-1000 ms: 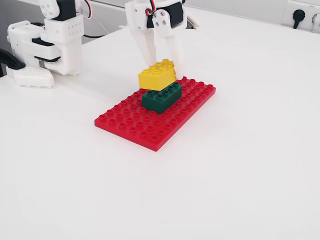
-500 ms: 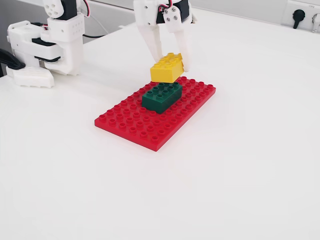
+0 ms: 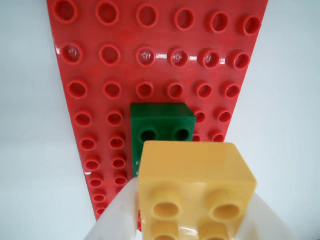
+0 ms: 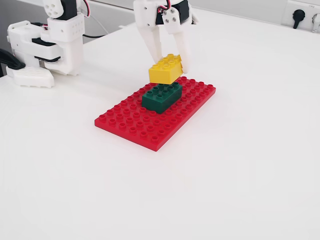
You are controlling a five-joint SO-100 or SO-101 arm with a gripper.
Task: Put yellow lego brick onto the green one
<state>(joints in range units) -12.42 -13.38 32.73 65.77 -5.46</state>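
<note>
The yellow lego brick [image 4: 165, 68] is held in my white gripper [image 4: 170, 61], which is shut on it from both sides. It hangs a little above the green brick [image 4: 161, 96], not touching it. The green brick sits around the middle of the red studded baseplate [image 4: 150, 127]. In the wrist view the yellow brick [image 3: 195, 187] fills the lower middle, with the white fingers [image 3: 112, 215] beside it. The green brick [image 3: 161, 125] shows just beyond it on the red baseplate [image 3: 100, 75].
The arm's white base and motors [image 4: 47, 45] stand at the back left of the white table. A wall socket [image 4: 300, 15] is at the back right.
</note>
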